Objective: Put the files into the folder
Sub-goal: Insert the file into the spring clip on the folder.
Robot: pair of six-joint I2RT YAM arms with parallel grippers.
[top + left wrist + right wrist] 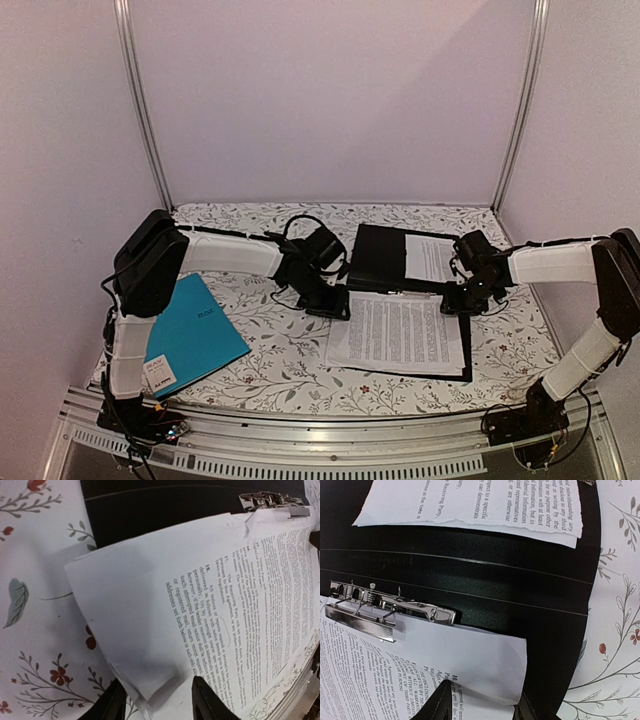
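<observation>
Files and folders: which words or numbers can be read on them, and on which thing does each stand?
"Receiving Party": loose sheet on the black folder.
"18." and "registered mail": lower sheet by the silver clip.
Teal folder, print and sticker: too small to read.
Other lines: too blurred.

Left of the folder [378, 250], bare desk [290, 350] is lying open for a pass, with the teal folder [200, 335] blocking farther left. The left claw [157, 702] is crowding the folder's left edge and the right claw [482, 705] its right edge, each straddling a corner of the files [400, 335]. The silver clip [390, 612] is jutting up from the folder's middle. Behind the folder, a strip of desk is lying free.
</observation>
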